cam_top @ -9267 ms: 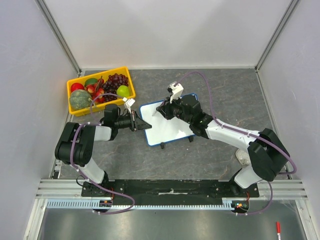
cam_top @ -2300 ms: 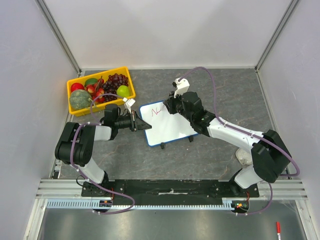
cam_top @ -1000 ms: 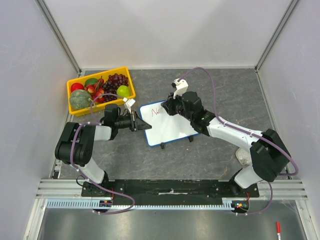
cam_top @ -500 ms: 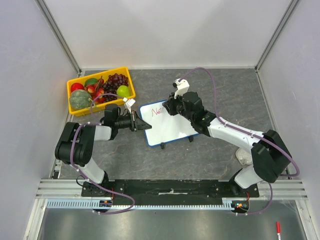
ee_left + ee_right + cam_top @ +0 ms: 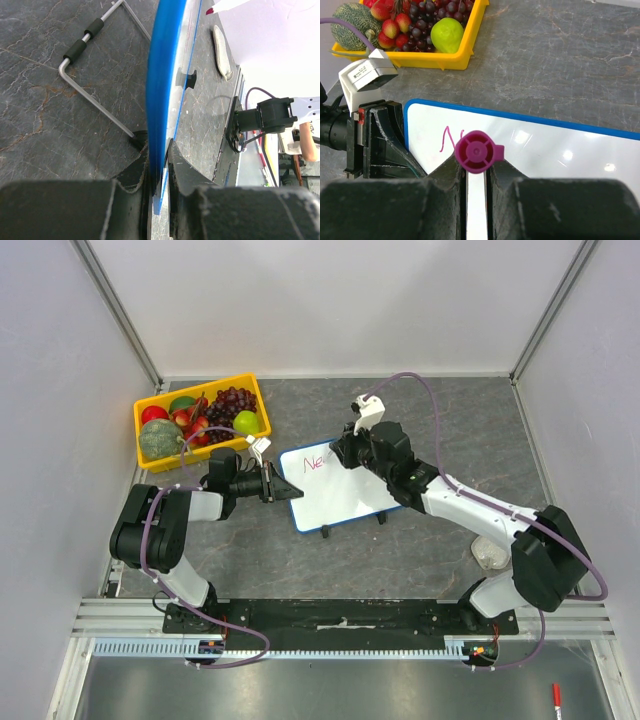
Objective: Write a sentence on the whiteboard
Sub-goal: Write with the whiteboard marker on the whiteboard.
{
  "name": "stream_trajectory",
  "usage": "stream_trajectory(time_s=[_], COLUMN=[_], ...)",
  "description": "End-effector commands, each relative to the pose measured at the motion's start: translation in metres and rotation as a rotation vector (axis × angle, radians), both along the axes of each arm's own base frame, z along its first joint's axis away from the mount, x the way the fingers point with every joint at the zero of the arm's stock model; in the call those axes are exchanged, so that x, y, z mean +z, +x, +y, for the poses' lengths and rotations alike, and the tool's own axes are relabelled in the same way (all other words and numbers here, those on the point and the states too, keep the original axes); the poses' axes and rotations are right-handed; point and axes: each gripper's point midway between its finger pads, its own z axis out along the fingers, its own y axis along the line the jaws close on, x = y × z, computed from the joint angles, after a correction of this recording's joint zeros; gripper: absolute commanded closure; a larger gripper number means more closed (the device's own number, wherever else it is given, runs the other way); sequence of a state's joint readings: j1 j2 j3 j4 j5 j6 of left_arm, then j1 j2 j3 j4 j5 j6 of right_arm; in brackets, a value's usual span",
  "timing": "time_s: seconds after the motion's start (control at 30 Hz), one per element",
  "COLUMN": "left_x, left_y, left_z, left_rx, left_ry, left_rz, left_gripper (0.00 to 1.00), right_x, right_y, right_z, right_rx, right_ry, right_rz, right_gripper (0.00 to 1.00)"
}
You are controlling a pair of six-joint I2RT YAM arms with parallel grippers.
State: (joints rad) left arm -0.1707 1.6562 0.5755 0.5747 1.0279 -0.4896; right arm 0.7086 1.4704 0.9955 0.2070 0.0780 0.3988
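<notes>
Top external, grey table [image 5: 330, 575], whiteboard [image 5: 342, 496], white walls [image 5: 330, 300]

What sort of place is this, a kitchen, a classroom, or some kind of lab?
Probably a robotics lab test cell: two robot arms bolted at the table edge, plain white panels walling it in, and staged props, a whiteboard and a yellow tray of fruit.

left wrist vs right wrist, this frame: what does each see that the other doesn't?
Left wrist only: the whiteboard seen edge-on, the left gripper shut on its blue frame, and a bent wire leg beside it.
Right wrist only: the right gripper shut on the marker, a few pink strokes of the sentence, and the yellow fruit tray.
Both: the whiteboard, the left gripper on its edge, and the grey table.
</notes>
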Motion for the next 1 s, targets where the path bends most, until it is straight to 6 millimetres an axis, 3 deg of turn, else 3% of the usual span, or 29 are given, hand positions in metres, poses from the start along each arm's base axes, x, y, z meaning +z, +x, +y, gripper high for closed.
stream_trajectory(time_s=[0.0,0.23,0.57,0.97], left_x=[-0.010,-0.010,-0.010,-0.010], left_y=[0.010,0.010,0.010,0.010], left_z=[0.004,0.004,0.004,0.004], left_rx=[0.037,0.037,0.036,0.037], left_ry=[0.058,0.059,0.058,0.059], left_rz=[-0.037,-0.035,-0.034,-0.034], left_gripper=[0.98,0.98,0.98,0.98], right_x=[0.045,0.042,0.013,-0.006], right_y=[0.006,0.016,0.024,0.013], right_z=[-0.002,0.002,-0.004,-0.013], right_rx=[-0.019,-0.031,-0.064,-0.061], right_ry=[0.060,0.065,0.019,-0.006], right_rz=[-0.082,-0.078,-0.034,-0.001], right_gripper=[1.00,1.00,1.00,1.00])
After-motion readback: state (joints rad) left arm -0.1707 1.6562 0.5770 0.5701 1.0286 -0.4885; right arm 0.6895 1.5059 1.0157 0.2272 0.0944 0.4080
